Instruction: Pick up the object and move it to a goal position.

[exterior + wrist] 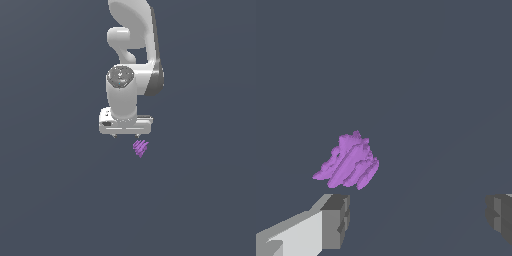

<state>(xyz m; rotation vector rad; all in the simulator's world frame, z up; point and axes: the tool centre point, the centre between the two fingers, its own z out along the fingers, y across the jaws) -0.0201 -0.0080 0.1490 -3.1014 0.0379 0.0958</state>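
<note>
The object (140, 148) is a tiny bright purple ridged piece that tapers to a point. It lies on the dark grey floor just below the white gripper (125, 135) in the exterior view, slightly toward that view's right. In the wrist view the object (348, 162) sits close beyond one grey fingertip (336, 220), off the midline between the fingers. The gripper (418, 217) is open, its fingers set wide apart with nothing between them. It does not touch the object.
The white arm (132, 45) rises from the gripper to the exterior view's top edge. Around it is only a uniform dark grey surface (60, 190).
</note>
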